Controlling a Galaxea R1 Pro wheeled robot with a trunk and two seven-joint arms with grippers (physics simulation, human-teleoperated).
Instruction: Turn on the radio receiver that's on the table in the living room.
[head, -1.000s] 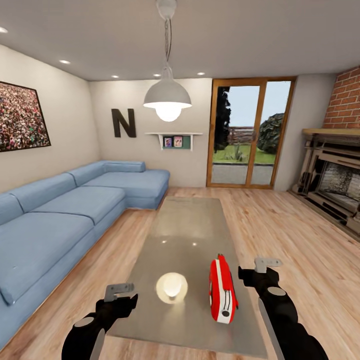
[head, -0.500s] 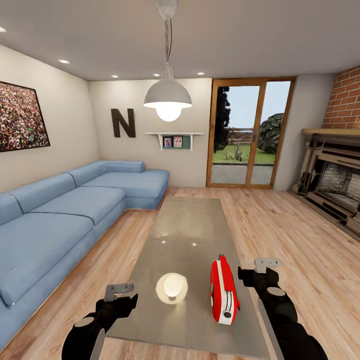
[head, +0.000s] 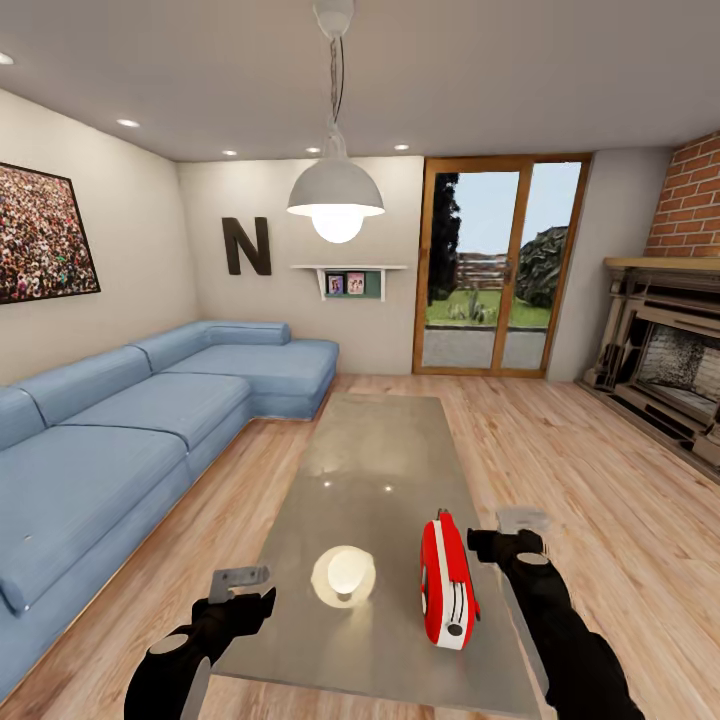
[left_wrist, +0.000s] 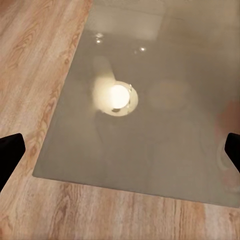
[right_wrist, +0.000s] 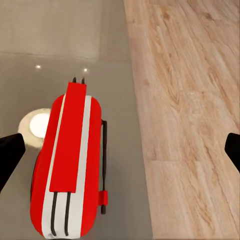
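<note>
While the right claw (head: 522, 530) hangs just beside the radio (head: 446, 581), on the radio's right and a little toward its far end, its jaws stand spread wide: in the right wrist view the two black fingertips (right_wrist: 10, 152) sit at opposite edges with nothing between them. From that camera the radio (right_wrist: 70, 165) lies below and toward one fingertip, not centred in the gap, and the wood floor (right_wrist: 190, 100) runs under the other fingertip. The radio stands on its narrow edge on the table (head: 370, 460), near the table's close end and toward its right edge (a small dark spot on its white stripe faces the robot in the head view). No part of the claw touches it.

The left claw (head: 240, 585) hovers at the table's near left corner, well apart from the radio, and it too is released: the left wrist view has its dark fingertips (left_wrist: 9, 152) far apart, with the grey top (left_wrist: 150, 125) and floor (left_wrist: 35, 65) showing between them. A bright round reflection (head: 343, 575) of the lamp (head: 335, 195) lies on the glossy top between the two claws, closer to the radio than to the left claw.

Beyond the left claw runs the blue sofa (head: 130, 420); beyond the right claw, off to the side, is the fireplace (head: 665, 350).
</note>
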